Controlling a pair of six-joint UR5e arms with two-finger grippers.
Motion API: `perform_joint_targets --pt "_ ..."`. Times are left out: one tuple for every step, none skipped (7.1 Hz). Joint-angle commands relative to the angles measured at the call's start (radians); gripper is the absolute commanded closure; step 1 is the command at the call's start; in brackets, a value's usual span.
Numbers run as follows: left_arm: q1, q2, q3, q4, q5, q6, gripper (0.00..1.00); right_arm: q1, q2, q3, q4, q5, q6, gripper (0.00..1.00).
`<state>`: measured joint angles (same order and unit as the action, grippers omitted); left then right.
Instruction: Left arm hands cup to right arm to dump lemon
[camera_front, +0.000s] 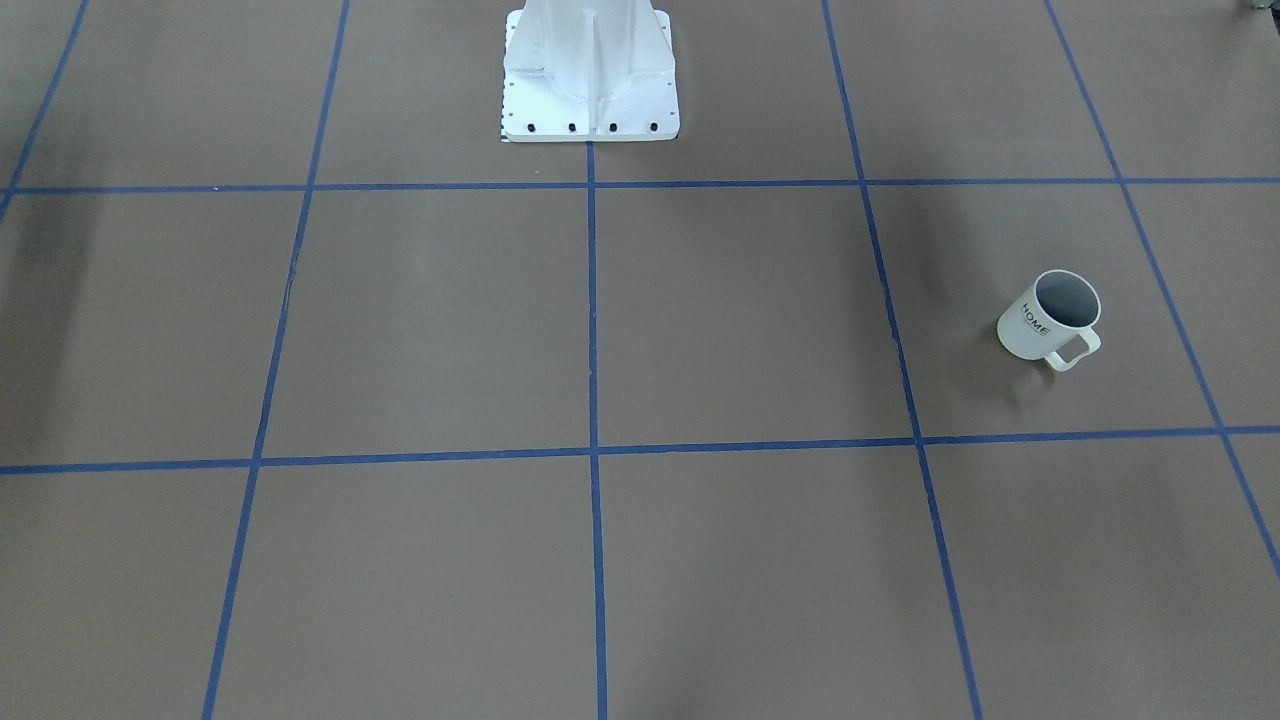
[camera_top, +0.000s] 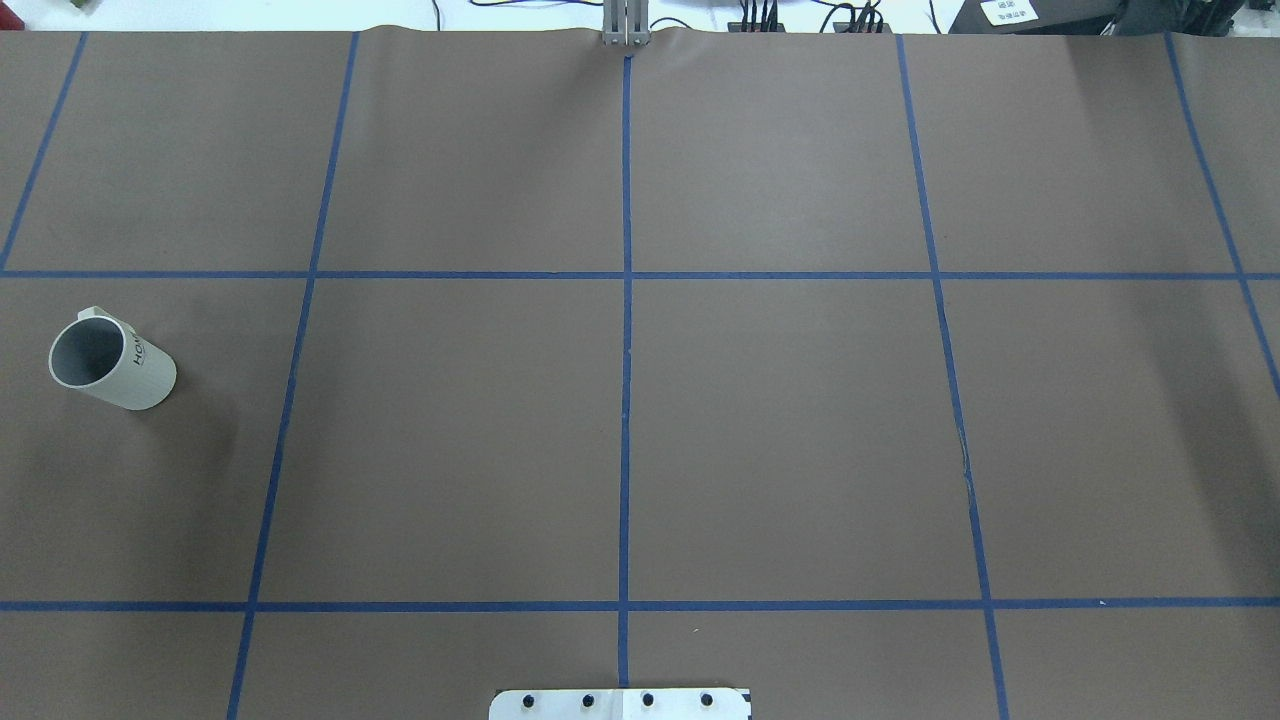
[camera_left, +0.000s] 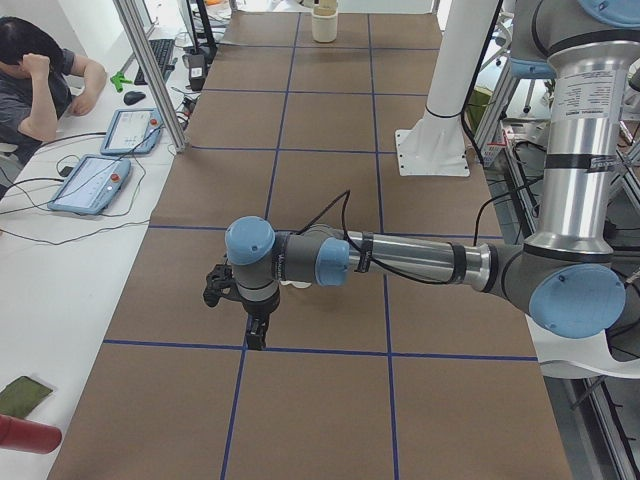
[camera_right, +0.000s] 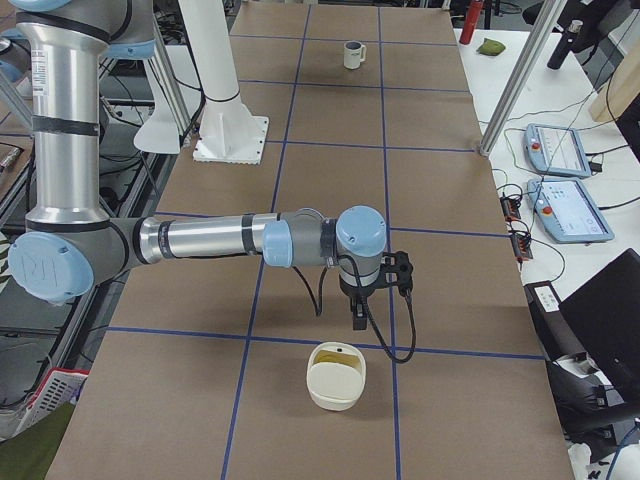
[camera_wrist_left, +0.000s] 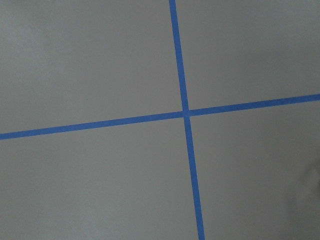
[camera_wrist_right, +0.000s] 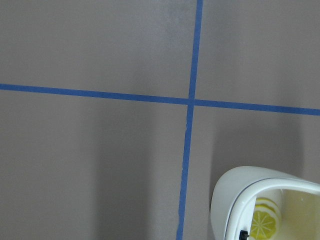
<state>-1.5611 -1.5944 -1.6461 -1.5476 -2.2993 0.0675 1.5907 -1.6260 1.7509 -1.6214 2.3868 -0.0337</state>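
The white cup (camera_front: 1026, 326) with "HOME" lettering stands upright on the brown table, on my left side, and shows in the overhead view (camera_top: 140, 375) and far off in the exterior right view (camera_right: 352, 54). Its visible inside is grey. A yellow lemon (camera_wrist_right: 262, 223) with a slice face lies inside a cream container (camera_wrist_right: 227, 200). My left gripper (camera_left: 256, 335) hangs over a tape crossing, and I cannot tell if it is open. My right gripper (camera_right: 358, 318) hangs just beyond the container (camera_right: 337, 385), and I cannot tell its state. No fingers show in either wrist view.
The white robot pedestal (camera_front: 590, 70) stands mid-table at my edge. Blue tape lines grid the table. The cream container sits at the far right end (camera_left: 323, 22). An operator (camera_left: 30, 80) and tablets sit beside the table's far side.
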Motion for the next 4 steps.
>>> perform_joint_targets --pt "0.000 0.008 -0.007 -0.002 -0.002 0.000 0.00 0.000 0.015 -0.017 0.000 0.000 0.000 0.00" --pt "0.000 0.016 -0.021 -0.002 -0.002 0.000 0.00 0.000 0.015 -0.018 0.000 0.000 0.000 0.00" --pt "0.000 0.040 -0.041 -0.002 -0.002 0.000 0.00 0.000 0.018 -0.018 0.000 0.000 0.000 0.00" --pt "0.000 0.051 -0.064 0.000 0.000 0.000 0.00 0.000 0.028 -0.019 0.000 0.000 0.000 0.00"
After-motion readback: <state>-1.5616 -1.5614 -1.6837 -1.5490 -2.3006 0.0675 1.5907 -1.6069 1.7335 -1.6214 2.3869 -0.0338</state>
